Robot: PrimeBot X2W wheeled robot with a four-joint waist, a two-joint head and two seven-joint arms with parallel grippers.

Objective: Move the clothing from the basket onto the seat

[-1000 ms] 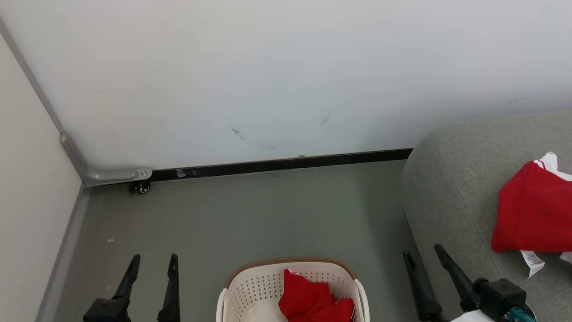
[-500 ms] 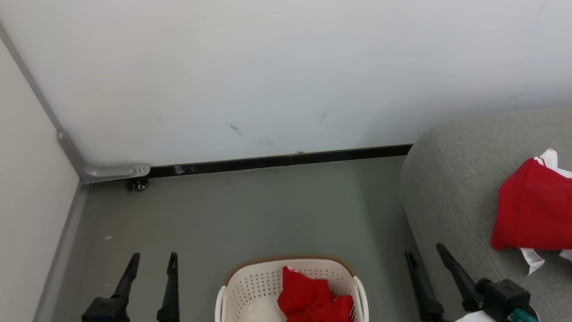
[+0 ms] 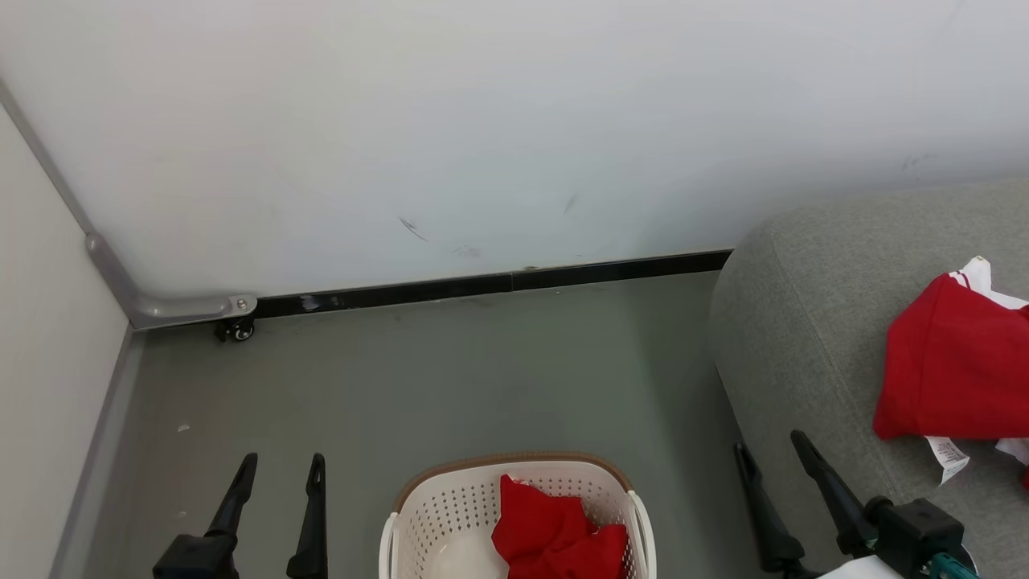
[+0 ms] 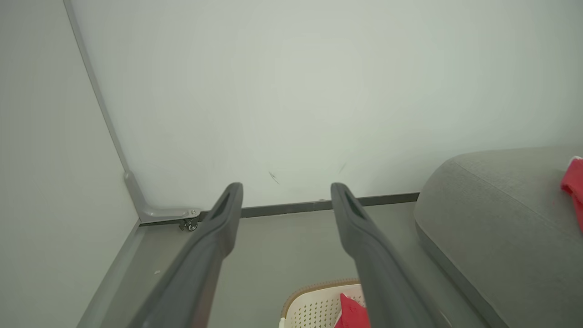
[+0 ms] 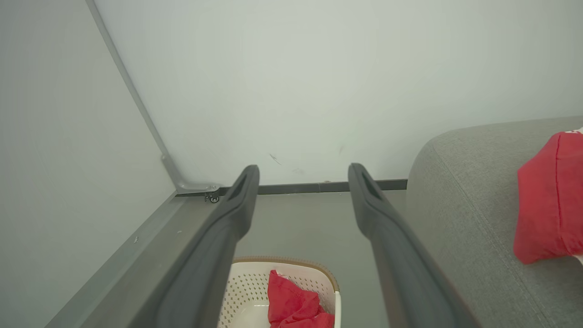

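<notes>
The cream perforated basket (image 3: 450, 519) with a brown rim stands on the floor at the bottom centre, and a crumpled red piece of clothing (image 3: 555, 539) lies in its right half. A second red garment (image 3: 949, 370) with white trim lies on the grey seat (image 3: 804, 338) at the right. My left gripper (image 3: 283, 458) hangs open and empty left of the basket. Between the basket and the seat's front edge, my right gripper (image 3: 770, 441) is open and empty too. The wrist views show the basket (image 5: 248, 291), the clothing (image 5: 296, 305) and the seat (image 4: 492, 209).
A pale wall with a black skirting strip (image 3: 498, 281) closes the back. A second panel on the left meets it at a metal bracket with a small castor (image 3: 237, 328). Grey floor (image 3: 450, 378) lies open between the wall and the basket.
The whole head picture has shifted a little left and up, so the camera has moved. Both grippers stay open and keep their places beside the basket.
</notes>
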